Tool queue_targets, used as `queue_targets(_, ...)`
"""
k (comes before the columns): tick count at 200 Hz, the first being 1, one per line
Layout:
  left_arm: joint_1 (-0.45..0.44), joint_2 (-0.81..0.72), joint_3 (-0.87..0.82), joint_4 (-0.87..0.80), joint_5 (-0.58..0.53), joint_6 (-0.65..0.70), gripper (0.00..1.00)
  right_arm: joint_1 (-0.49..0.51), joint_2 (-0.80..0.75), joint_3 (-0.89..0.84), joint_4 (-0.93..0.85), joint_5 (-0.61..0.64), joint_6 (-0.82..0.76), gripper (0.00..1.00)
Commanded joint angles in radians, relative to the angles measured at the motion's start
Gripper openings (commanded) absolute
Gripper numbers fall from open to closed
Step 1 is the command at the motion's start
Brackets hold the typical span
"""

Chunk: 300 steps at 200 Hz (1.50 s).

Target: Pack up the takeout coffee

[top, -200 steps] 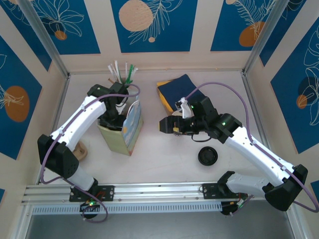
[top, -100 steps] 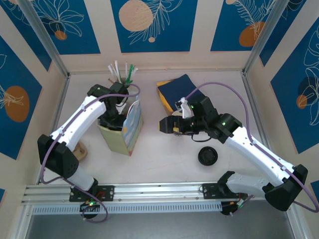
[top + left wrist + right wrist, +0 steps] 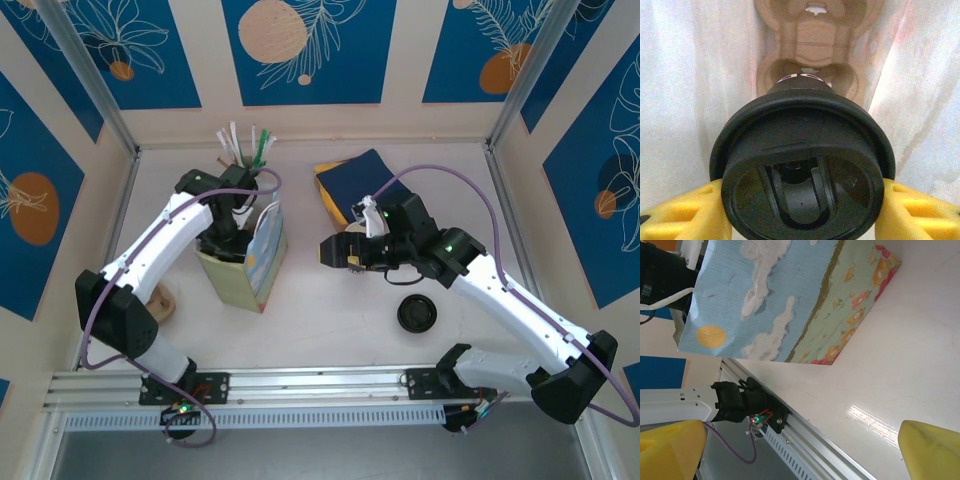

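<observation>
Table (image 3: 330,300) first: the printed paper bag (image 3: 255,262) stands on its left half, and the left arm reaches down into its open top. The right arm is parked mid-table, well apart from the bag, with the right gripper (image 3: 335,252) spread wide and nothing in it. In its wrist view there's just the bag's painted side and bare table between the yellow fingers (image 3: 935,452).

Inside the bag, the left wrist view looks down on a brown pulp cup carrier (image 3: 810,35) on the bottom, white bag walls on both sides. The takeout coffee (image 3: 802,165) hangs right over it, black lid facing the camera, with the left gripper (image 3: 226,238) clamped on the lid itself from either side.

My take on doing this bit well:
- the cup's base looks lined up with the nearer well of the carrier, so go straight down, no sideways drift
- keep it upright, since a tilted cup will catch the well's rim
- stay off the bag walls, they look flimsy
- don't let go until the base is seated in the well

The loose black lid (image 3: 416,314) on the near right isn't part of this; leave it.
</observation>
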Motion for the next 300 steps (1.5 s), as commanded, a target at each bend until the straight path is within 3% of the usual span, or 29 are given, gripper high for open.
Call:
queue_targets(1,0.011,0.006,0.01,-0.008,0.015,0.015,0.49,-0.005,0.002,-0.003,-0.004,-0.015,-0.005,0.99)
queue_targets(300,0.012,-0.004,-0.033,0.022,0.03,0.033,0.49,-0.006,-0.003,-0.011,-0.006,-0.016,-0.002,0.99)
